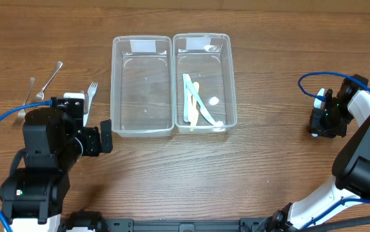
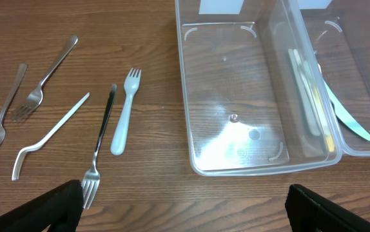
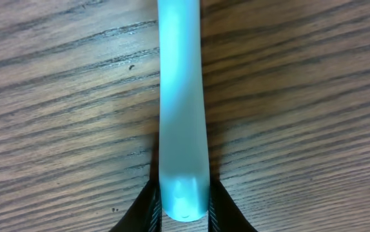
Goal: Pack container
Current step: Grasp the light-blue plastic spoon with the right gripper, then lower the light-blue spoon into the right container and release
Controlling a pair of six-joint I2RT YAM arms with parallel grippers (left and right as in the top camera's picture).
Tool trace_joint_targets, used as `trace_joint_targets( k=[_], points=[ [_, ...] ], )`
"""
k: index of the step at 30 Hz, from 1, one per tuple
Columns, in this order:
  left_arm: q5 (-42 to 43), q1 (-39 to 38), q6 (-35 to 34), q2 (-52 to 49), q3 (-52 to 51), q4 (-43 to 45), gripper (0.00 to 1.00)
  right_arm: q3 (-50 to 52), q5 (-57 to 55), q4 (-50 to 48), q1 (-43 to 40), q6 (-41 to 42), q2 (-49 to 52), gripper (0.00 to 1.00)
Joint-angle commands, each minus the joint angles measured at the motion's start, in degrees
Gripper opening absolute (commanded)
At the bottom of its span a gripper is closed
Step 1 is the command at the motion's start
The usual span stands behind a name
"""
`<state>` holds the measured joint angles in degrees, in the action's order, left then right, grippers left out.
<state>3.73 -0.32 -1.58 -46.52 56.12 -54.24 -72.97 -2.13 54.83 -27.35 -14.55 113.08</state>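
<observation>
The right gripper (image 3: 184, 209) is closed on the end of a pale blue plastic handle (image 3: 180, 96), its two dark fingertips pinching it from either side just above the desk (image 3: 56, 96). Only the right wrist view shows this grip, and around it there is nothing but wood grain. From overhead the same gripper sits near the far right edge of the desk, well apart from the containers, and the handle is no more than a small pale speck beside it. The left gripper (image 2: 185, 190) is spread wide and holds nothing, its black fingers (image 2: 49, 209) showing at the bottom corners of the left wrist view. Just beyond them that view picks out three metal forks (image 2: 101, 142), a pale plastic fork (image 2: 124, 113) and a bent white utensil (image 2: 49, 135), lying apart from one another on the wood. Overhead, the arm hides some of these. To their right stands the left container (image 2: 262, 169), clear plastic with its floor in full view, just beside the right container (image 1: 231, 77), long side to long side. The overhead view shows the right container's load best: pale blue-green utensils (image 1: 189, 96) and a cream one (image 1: 196, 109). Each container carries a white label (image 1: 145, 46) at its far end, and any writing on it is too small to tell.
</observation>
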Motion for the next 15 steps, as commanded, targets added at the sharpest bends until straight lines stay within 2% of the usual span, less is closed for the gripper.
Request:
trace_joint_targets(
  k=[1,5,8,13,15],
  points=[
    [0.8,0.3,-0.6,0.1,1.4,0.3,1.0,0.3,3.3,-1.2,0.4,1.6,2.4,0.07],
    [0.8,0.3,-0.6,0.1,1.4,0.5,1.0,-4.9,3.3,0.4,2.5,7.1,-1.1,0.04],
    [0.8,0.3,-0.6,0.1,1.4,0.6,1.0,-12.6,3.3,4.3,7.7,9.1,-6.1,0.04],
    [0.8,0.3,-0.6,0.1,1.4,0.5,1.0,-30.3,1.4,15.2,23.3,13.2,-10.7,0.04],
    [0.8,0.3,-0.6,0.1,1.4,0.5,1.0,-36.7,-1.2,18.4,32.0,15.0,-10.7,0.04]
  ],
)
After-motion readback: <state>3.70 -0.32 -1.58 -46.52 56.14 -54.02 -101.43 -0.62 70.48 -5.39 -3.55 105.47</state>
